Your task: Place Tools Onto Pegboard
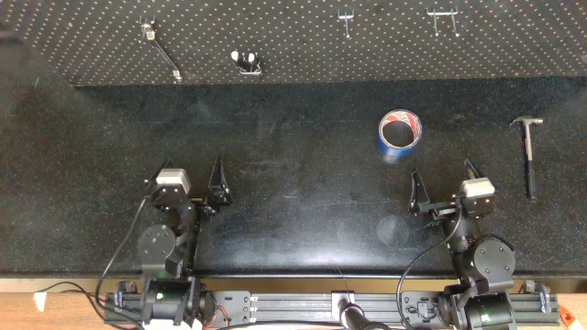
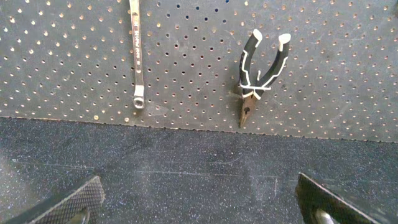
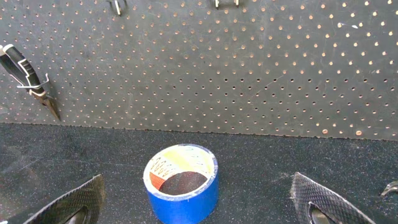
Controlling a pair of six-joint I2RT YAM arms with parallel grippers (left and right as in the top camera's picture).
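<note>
A black pegboard [image 1: 293,37] stands at the table's far edge. A wrench [image 1: 162,52] [image 2: 137,56] and black-and-white pliers [image 1: 246,62] [image 2: 258,71] hang on it at the left. A roll of blue tape [image 1: 400,135] [image 3: 181,182] lies flat on the mat right of centre. A hammer [image 1: 527,151] lies at the far right. My left gripper [image 1: 193,191] [image 2: 199,202] rests open near its base, nothing between its fingers. My right gripper [image 1: 447,189] [image 3: 199,202] is open too, a short way in front of the tape.
Two empty metal hooks [image 1: 346,18] [image 1: 443,16] stick out of the pegboard's right half, and they show as hooks [image 3: 115,5] [image 3: 227,3] above the tape. The black mat [image 1: 303,183] covers the table between the arms.
</note>
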